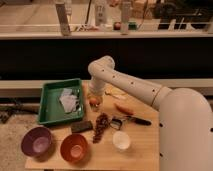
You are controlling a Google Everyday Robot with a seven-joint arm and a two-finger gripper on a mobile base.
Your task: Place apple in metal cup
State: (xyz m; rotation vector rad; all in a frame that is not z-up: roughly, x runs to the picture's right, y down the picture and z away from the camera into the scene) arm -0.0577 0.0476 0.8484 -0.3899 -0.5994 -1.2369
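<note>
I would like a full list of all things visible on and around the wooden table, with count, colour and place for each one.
Wooden table: one, light brown, centre.
Rectangular plastic tray: one, green, table's left rear, holding pale crumpled items.
Round apple: one, orange-yellow, right of the tray, at the gripper.
Long carrot: one, orange, right of the apple.
Purple bowl: one, front left corner.
Orange bowl: one, right of the purple bowl.
White cup: one, front centre.
Small metal cup: one, silver-grey, behind the white cup.
Grape bunch: one, dark red, table's middle.
Robot arm: one, white, from the right.
Gripper: one, shut on the apple.
</note>
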